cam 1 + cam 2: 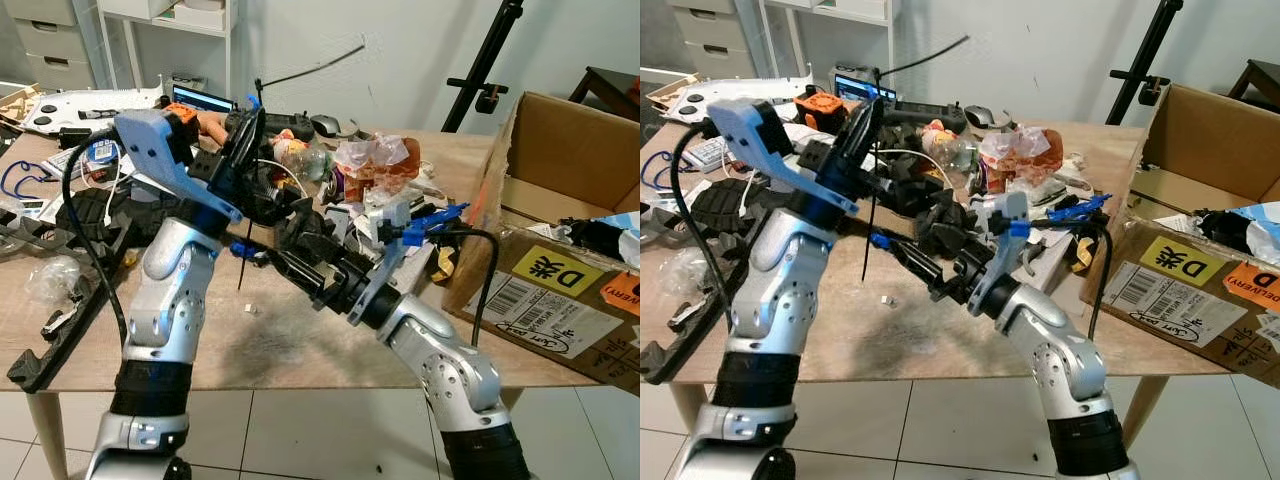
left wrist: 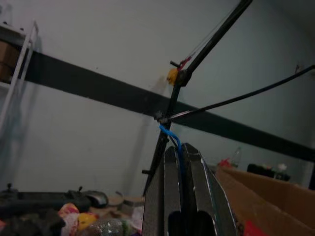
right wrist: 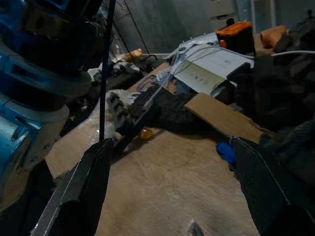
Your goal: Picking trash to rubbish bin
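A wooden table (image 1: 300,350) spans the scene, its far half heaped with clutter: black foam pieces, cables, a crumpled clear wrapper (image 1: 375,155) with orange inside, an orange-and-black box (image 1: 825,105) near the back edge and a computer mouse (image 1: 326,124) behind the pile. At the table's right end an open cardboard box (image 1: 560,290) lies tilted, with a yellow label and a barcode sticker on its side and some dark and blue things inside; whether this serves as the rubbish bin cannot be told. Both silver arms rise from the lower edge and come close together over the middle of the table. The left gripper (image 2: 181,162) is lifted above the clutter and points upward toward the wall, its two black fingers pressed together on a long black cable tie (image 1: 250,190), which runs between them with a thin blue wire (image 2: 173,136) alongside; the tie's tail hangs straight down toward the tabletop, while its other end curves up and away to the right against the wall. The right gripper (image 3: 172,191) reaches leftward low over the bare wood, just beneath the left arm's wrist, with its fingers spread wide apart and nothing between them; the hanging tail of the tie passes just beside its one finger (image 3: 83,187). A small pale scrap (image 1: 250,308) lies on the table below the grippers
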`<state>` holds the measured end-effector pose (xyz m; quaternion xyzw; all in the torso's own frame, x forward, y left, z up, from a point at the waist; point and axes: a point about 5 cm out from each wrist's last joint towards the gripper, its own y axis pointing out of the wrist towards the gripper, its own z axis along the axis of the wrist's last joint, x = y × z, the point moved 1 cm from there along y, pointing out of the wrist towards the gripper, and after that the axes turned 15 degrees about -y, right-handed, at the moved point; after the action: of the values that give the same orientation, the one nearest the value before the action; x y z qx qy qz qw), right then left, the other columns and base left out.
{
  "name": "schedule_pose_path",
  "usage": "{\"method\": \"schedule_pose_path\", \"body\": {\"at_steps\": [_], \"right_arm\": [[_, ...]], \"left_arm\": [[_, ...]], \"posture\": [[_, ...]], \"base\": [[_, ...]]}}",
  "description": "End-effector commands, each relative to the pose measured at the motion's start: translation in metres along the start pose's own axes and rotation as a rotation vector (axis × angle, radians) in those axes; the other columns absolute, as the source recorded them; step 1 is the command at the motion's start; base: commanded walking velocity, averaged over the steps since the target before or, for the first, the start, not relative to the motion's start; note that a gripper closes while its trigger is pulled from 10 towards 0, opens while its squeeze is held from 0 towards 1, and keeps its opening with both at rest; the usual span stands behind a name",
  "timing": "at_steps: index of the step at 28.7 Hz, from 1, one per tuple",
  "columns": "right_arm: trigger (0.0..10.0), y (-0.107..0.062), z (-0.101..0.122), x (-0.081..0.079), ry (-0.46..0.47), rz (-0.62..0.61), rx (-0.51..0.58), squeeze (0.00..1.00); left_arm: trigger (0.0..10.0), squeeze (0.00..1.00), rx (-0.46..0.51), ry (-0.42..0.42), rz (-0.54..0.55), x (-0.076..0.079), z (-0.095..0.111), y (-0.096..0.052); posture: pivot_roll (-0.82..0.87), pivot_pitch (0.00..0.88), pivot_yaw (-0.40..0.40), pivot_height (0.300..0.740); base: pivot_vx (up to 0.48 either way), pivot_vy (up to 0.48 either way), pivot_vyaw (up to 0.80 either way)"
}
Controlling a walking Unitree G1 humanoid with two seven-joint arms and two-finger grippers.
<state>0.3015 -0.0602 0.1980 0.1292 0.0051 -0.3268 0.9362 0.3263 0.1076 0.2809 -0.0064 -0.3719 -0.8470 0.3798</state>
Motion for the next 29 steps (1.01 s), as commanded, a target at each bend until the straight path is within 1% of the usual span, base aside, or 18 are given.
{"method": "schedule_pose_path", "body": {"at_steps": [1, 2, 3, 5, 9, 14, 15, 16, 29], "right_arm": [[10.0, -0.001, -0.004, -0.003, 0.034, 0.031, -0.012, 0.0], [10.0, -0.001, -0.006, -0.007, 0.046, 0.059, -0.017, 0.0], [10.0, -0.001, -0.006, -0.007, 0.046, 0.059, -0.017, 0.0], [10.0, 0.0, -0.007, -0.01, 0.041, 0.078, -0.022, 0.0], [10.0, 0.0, -0.009, -0.012, 0.041, 0.084, -0.024, 0.0], [9.9, -0.001, -0.01, -0.008, 0.041, 0.056, -0.029, 0.0], [2.9, -0.001, -0.011, -0.006, 0.044, 0.034, -0.032, 0.0], [0.0, -0.001, -0.011, -0.002, 0.048, 0.014, -0.032, 0.0], [0.0, -0.001, -0.011, 0.0, 0.047, 0.004, -0.023, 0.0]], "left_arm": [[0.0, 0.0, -0.017, -0.03, -0.015, 0.01, -0.009, -0.001], [0.0, 0.0, -0.02, -0.044, -0.015, 0.015, -0.014, -0.001], [0.0, 0.0, -0.02, -0.044, -0.015, 0.015, -0.014, -0.001], [0.0, 0.0, -0.026, -0.063, -0.021, 0.019, -0.018, -0.002], [0.0, 0.0, -0.039, -0.113, -0.044, 0.033, -0.027, -0.001], [0.0, 0.0, -0.043, -0.124, -0.051, 0.036, -0.028, 0.0], [0.0, 0.0, -0.044, -0.125, -0.053, 0.036, -0.027, 0.0], [0.0, 0.0, -0.046, -0.127, -0.054, 0.037, -0.027, 0.0], [0.0, 0.0, -0.059, -0.136, -0.053, 0.038, -0.027, -0.002]], "posture": [[-0.01, 0.075, -0.083, 0.74], [-0.01, 0.075, -0.083, 0.74], [-0.01, 0.075, -0.083, 0.74], [-0.01, 0.075, -0.084, 0.74], [-0.01, 0.072, -0.082, 0.74], [-0.01, 0.072, -0.082, 0.74], [-0.01, 0.072, -0.082, 0.74], [-0.01, 0.072, -0.082, 0.74], [-0.01, 0.073, -0.082, 0.74]], "base": [[0.0, 0.0, 0.0], [0.0, 0.0, 0.0], [0.0, 0.0, 0.0], [0.0, 0.0, 0.0], [0.0, 0.0, 0.0], [0.0, 0.0, 0.0], [0.0, 0.0, 0.0], [0.0, 0.0, 0.0], [0.0, 0.0, 0.0]]}}
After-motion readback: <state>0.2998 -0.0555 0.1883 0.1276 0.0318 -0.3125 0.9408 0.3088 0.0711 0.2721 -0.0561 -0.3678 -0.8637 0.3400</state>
